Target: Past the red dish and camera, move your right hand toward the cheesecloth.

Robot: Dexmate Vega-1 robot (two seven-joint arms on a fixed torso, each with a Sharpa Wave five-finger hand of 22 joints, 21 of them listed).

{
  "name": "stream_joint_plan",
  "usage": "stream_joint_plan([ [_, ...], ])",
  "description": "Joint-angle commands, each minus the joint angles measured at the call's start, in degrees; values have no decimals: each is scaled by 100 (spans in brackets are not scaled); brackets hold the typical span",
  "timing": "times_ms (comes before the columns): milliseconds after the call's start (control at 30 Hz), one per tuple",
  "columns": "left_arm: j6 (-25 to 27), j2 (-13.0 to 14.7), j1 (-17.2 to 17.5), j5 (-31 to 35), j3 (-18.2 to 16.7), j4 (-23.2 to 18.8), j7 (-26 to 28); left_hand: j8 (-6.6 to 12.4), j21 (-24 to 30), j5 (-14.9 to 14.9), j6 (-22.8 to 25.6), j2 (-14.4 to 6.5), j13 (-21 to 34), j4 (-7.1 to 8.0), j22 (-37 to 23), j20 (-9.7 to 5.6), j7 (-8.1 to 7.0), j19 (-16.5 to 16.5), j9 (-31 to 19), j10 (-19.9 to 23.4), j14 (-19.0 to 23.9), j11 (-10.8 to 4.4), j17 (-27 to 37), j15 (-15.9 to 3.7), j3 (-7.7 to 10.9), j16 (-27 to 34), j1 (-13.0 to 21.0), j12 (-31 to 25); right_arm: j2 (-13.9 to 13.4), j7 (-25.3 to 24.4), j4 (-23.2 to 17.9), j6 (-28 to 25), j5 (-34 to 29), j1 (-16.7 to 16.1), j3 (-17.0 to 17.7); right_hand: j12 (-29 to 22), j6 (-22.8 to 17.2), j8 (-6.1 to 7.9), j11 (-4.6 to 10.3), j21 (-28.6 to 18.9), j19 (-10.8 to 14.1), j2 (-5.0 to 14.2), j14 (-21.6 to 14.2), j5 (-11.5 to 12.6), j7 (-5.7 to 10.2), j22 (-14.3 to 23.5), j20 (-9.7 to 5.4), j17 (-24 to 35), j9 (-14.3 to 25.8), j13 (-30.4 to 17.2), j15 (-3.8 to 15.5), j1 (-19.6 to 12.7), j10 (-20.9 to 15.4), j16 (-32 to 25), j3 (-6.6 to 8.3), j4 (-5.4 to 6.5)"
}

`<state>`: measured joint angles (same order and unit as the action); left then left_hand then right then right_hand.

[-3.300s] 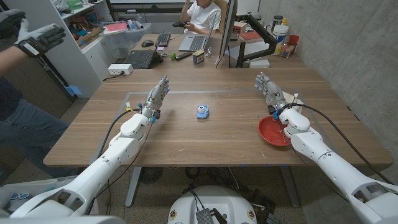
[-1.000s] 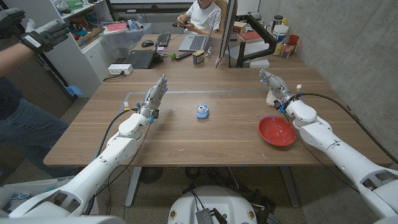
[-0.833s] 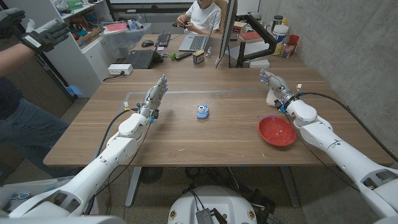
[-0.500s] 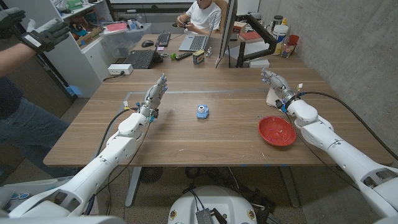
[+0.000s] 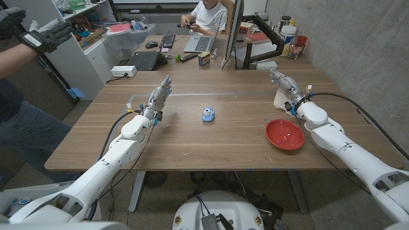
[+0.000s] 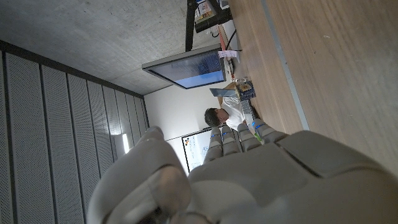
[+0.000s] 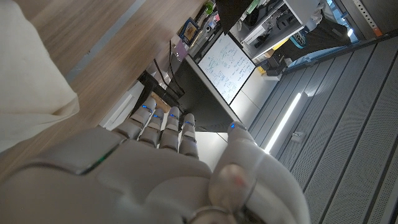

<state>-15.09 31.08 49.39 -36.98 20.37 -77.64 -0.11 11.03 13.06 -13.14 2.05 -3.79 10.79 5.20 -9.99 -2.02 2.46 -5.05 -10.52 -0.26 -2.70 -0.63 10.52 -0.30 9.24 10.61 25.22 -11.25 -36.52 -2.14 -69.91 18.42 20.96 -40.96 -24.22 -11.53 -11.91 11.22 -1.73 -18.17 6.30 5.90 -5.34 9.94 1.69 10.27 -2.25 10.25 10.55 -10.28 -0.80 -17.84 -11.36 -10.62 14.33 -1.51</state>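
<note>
My right robot hand [image 5: 285, 86] hangs past the far rim of the red dish [image 5: 285, 133], fingers straight and apart, holding nothing. The cheesecloth [image 5: 279, 99] lies pale on the counter [image 5: 223, 137] just beyond the dish, partly under my wrist; the right wrist view shows its folded edge [image 7: 31, 74] close by. I'd ease the fingers down onto the cloth slowly, keeping the forearm high over the dish. The small blue camera [image 5: 208, 114] sits mid-counter, well left. My left robot hand [image 5: 161, 97] stands on edge, released.
</note>
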Motion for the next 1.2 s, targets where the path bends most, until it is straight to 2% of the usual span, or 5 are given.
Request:
stream_joint_plan([
  [33, -16, 4, -20, -20, -12, 42, -34, 32, -20, 14, 45, -38, 10, 9, -31, -77, -26, -79, -19, 0, -43, -67, 11, 20, -19, 22, 19, -30, -187, -179, -185, -236, -287, 2, -49, -55, -117, 73, 83, 34, 29, -11, -51, 37, 194, 11, -10, 18, 7, -10, 21, -104, -35, -28, 25, -49],
  [233, -15, 3, -39, -20, -7, 70, -53, 38, -27, 15, 61, -40, 11, 9, -32, -58, -26, -81, -19, 3, -52, -69, 11, 27, -23, 19, 19, -32, -263, -261, -285, -350, -421, 2, -71, -60, -241, 102, 144, 58, 35, -4, -62, 37, 285, 13, -3, 18, 8, -11, 24, -126, -55, -27, 34, -72],
  [867, -5, 9, -100, 11, 19, 103, -92, 43, -45, 18, 82, -49, 11, 9, -34, -40, -24, -89, -20, 3, -62, -68, 12, 20, -31, 17, 18, -33, -432, -451, -463, -569, -688, -43, -84, -14, -234, 68, 151, 100, 29, -28, -60, 31, 245, 15, 44, 20, 10, -12, 21, -135, 59, -19, 25, -100],
  [1200, 5, 26, -106, -4, 4, 88, -104, 48, -55, 19, 102, -53, 11, 8, -35, -34, -15, -91, -20, -9, -63, -70, 12, 20, -37, 18, 19, -28, -520, -533, -549, -726, -905, -25, -145, 44, -224, 42, 166, 144, 16, -62, -31, 26, 262, 17, 116, 12, 12, -14, -6, -193, 242, -2, 23, -166],
])
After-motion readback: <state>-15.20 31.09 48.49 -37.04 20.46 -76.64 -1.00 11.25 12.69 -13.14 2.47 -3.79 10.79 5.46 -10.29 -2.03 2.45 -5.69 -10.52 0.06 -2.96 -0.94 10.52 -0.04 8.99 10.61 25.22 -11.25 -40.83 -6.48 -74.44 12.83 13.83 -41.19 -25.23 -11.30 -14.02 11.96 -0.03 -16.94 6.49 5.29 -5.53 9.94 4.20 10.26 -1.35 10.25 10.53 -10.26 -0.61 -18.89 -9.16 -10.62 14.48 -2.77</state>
